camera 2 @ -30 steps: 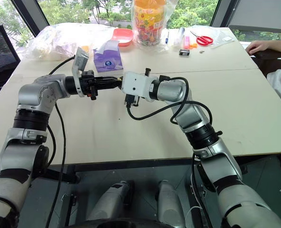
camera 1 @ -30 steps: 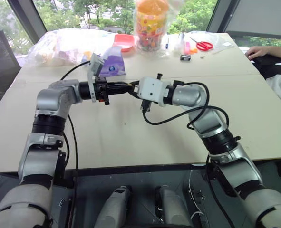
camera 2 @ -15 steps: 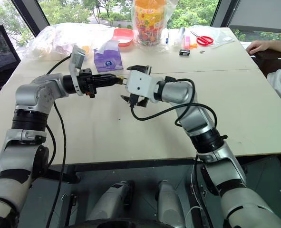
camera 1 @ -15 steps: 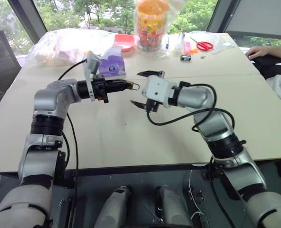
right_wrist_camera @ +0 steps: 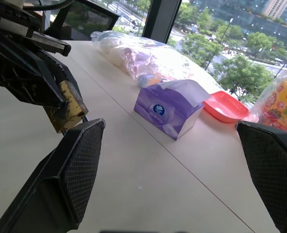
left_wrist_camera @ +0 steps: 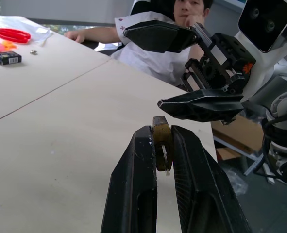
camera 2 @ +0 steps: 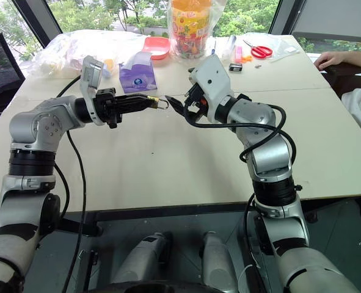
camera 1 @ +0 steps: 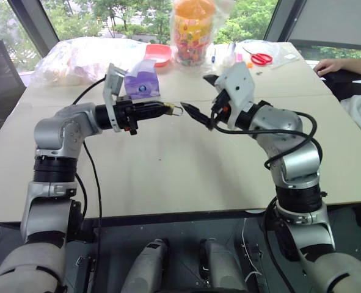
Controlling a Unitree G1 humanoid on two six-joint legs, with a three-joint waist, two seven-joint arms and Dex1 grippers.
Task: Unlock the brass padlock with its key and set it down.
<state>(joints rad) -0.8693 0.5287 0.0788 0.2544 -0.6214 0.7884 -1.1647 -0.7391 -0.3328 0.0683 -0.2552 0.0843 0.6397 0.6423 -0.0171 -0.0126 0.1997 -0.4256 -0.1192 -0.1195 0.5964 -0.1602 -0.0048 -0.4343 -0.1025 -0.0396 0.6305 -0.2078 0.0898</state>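
Observation:
The brass padlock (left_wrist_camera: 161, 140) is small, yellow-gold and scuffed. It is pinched between the black fingertips of my left gripper (camera 1: 168, 110), which is held above the table and points level toward the right. A thin silvery loop (camera 1: 178, 110) sticks out past those fingertips. My right gripper (camera 1: 194, 91) hangs just to the right of the padlock with its jaws wide open, holding nothing. A small gap separates its lower finger (camera 2: 175, 104) from the lock. The right wrist view shows the padlock (right_wrist_camera: 65, 109) beside that finger. The key is hidden from me.
A purple tissue box (camera 1: 142, 85) stands behind my left gripper. Further back on the table are clear plastic bags (camera 1: 82, 58), a red bowl (camera 1: 159, 54), an orange snack jar (camera 1: 194, 30), red scissors (camera 1: 261, 58) and a small black-and-silver item (camera 1: 238, 74). A person's hand (camera 1: 330, 66) rests at the far right.
My right gripper was shut against the padlock; it has opened wide, rolled, and drawn back up and to the right. My left gripper still grips the padlock and has risen slightly.

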